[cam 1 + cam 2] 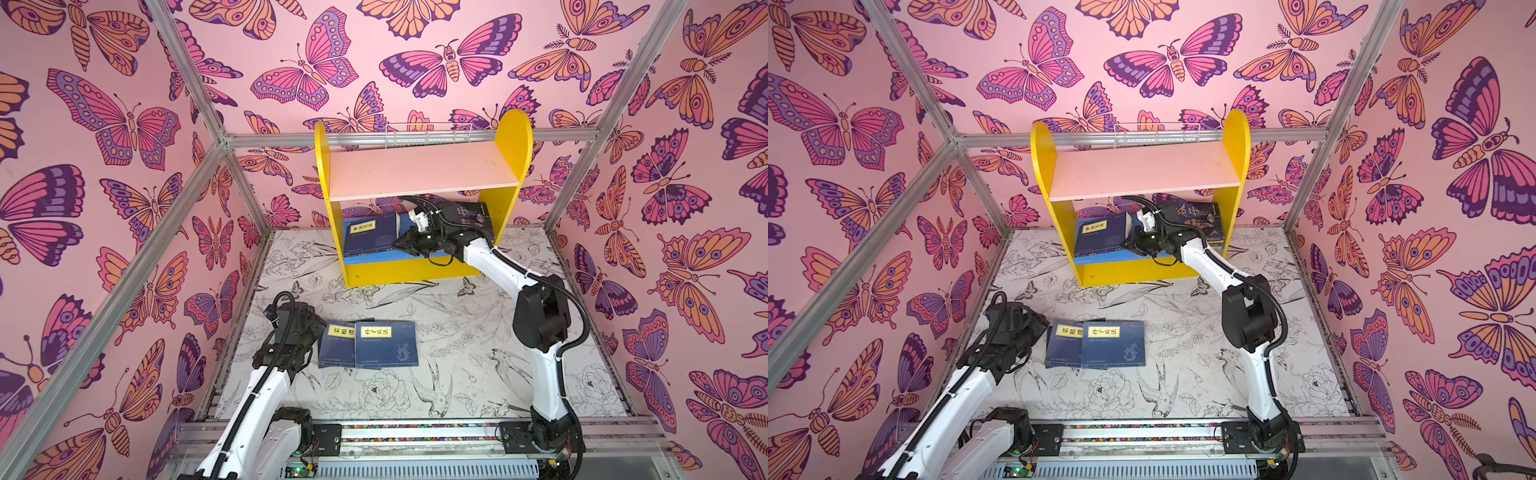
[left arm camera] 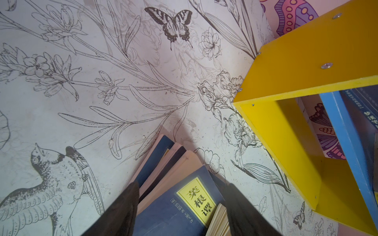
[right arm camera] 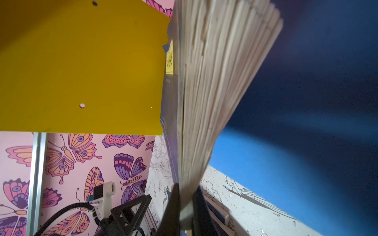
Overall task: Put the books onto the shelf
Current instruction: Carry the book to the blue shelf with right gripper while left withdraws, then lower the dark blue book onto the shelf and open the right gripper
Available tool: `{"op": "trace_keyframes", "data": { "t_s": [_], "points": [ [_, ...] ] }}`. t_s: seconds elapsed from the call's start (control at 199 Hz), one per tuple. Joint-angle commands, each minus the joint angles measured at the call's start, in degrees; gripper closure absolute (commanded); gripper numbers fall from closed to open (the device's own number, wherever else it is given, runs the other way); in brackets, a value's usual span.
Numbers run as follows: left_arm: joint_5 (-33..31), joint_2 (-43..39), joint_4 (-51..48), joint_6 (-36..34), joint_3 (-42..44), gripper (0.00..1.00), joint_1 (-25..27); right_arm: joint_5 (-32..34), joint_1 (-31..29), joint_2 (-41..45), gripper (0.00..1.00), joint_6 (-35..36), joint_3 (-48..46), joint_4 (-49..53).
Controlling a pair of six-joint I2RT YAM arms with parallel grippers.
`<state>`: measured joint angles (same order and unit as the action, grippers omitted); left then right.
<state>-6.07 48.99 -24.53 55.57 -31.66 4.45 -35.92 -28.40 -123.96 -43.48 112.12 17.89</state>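
Jaws of the right gripper [image 3: 185,196] are being pinched onto the fanned page edges of a navy-blue book [image 1: 368,233] standing on the blue lower board [image 1: 365,258] of the shelf [image 1: 424,174]; its cover is being blurred at close range. Jaws of the left gripper [image 2: 182,185] are being held spread astride the navy-blue stack [image 2: 180,206] on the counter [image 1: 457,332], contact not discernible. A dark book [image 1: 478,216] is being half hidden by the right arm [image 1: 482,253].
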Motion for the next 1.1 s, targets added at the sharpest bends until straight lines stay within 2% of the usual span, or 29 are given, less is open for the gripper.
{"op": "trace_keyframes", "data": {
  "t_s": [0.0,0.095,0.12,0.166,0.191,0.276,0.407,0.562,0.657,0.928,1.099],
  "points": [
    [-0.5,0.4,-1.5,-0.7,-0.9,0.31,-0.3,-0.6,-0.6,-2.1,0.99,0.3,4.1,4.4],
    [-0.2,0.5,-1.5,-0.6,-0.9,0.31,-0.2,0.5,-0.6,-1.6,0.91,0.7,4.3,5.7],
    [-0.1,0.6,-1.5,-0.5,-0.9,0.31,-0.2,1.3,-0.6,-1.4,0.84,0.8,4.3,6.1],
    [0.0,0.6,-1.4,-0.5,-0.9,0.32,-0.3,2.5,-0.7,-0.8,0.65,0.8,4.0,6.8],
    [-0.1,0.6,-1.5,-0.5,-1.0,0.31,-0.2,3.4,-0.7,-0.5,0.59,0.8,3.8,7.1],
    [0.1,0.7,-1.2,-0.6,-1.0,0.32,-0.3,6.4,-1.1,1.3,0.47,1.0,2.1,6.6],
    [0.3,0.8,-1.0,-0.6,-1.0,0.32,-0.3,13.7,-2.2,3.5,0.33,3.1,1.2,8.8],
    [0.7,0.9,-1.0,-0.7,-1.0,0.32,-0.3,22.5,-3.4,5.3,0.33,4.4,0.5,12.4],
    [0.7,0.9,-1.0,-0.8,-1.0,0.31,-0.3,26.8,-4.7,7.4,0.35,7.0,-2.0,10.5],
    [1.0,1.6,-0.9,-0.8,-0.9,0.31,-0.2,28.7,-5.4,2.8,0.43,5.0,0.9,9.3],
    [0.9,1.4,-0.9,-1.2,-0.8,0.31,-0.3,33.1,-5.8,-1.3,0.45,3.0,4.3,9.5]
  ]
}}
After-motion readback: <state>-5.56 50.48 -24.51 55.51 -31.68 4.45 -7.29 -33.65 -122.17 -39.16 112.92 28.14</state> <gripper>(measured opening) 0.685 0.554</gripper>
